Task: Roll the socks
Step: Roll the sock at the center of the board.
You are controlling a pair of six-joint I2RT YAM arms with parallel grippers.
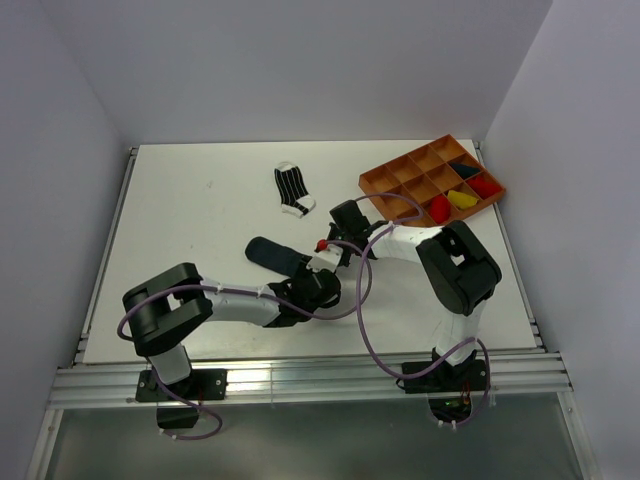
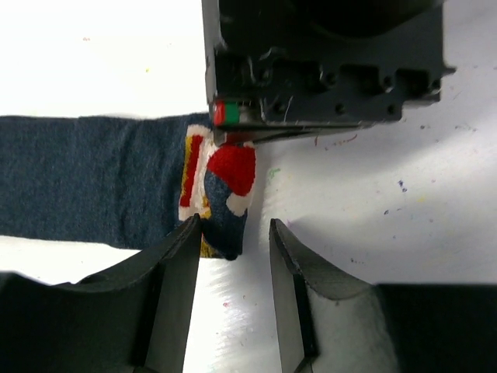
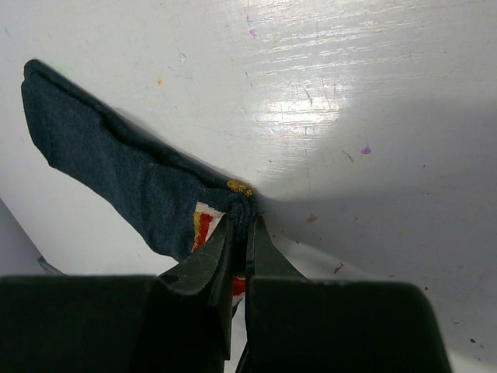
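The dark navy sock (image 1: 272, 253) lies flat at mid table, its red, white and yellow patterned cuff (image 2: 219, 185) pointing right. My right gripper (image 3: 248, 227) is shut on that cuff, pinching the fabric edge just off the table. My left gripper (image 2: 233, 242) stands open just in front of the cuff. The cuff's lower corner touches the left fingertip (image 2: 186, 245), and nothing is clamped. In the top view both grippers meet at the sock's right end: left gripper (image 1: 322, 287), right gripper (image 1: 335, 246). The black-and-white striped sock (image 1: 292, 190) lies flat farther back.
An orange compartment tray (image 1: 385, 180) stands at the back right, holding red bundles (image 1: 438, 208), a yellow bundle (image 1: 460, 198) and a dark one (image 1: 460, 170). The right gripper's body (image 2: 326, 62) fills the top of the left wrist view. White walls enclose the table.
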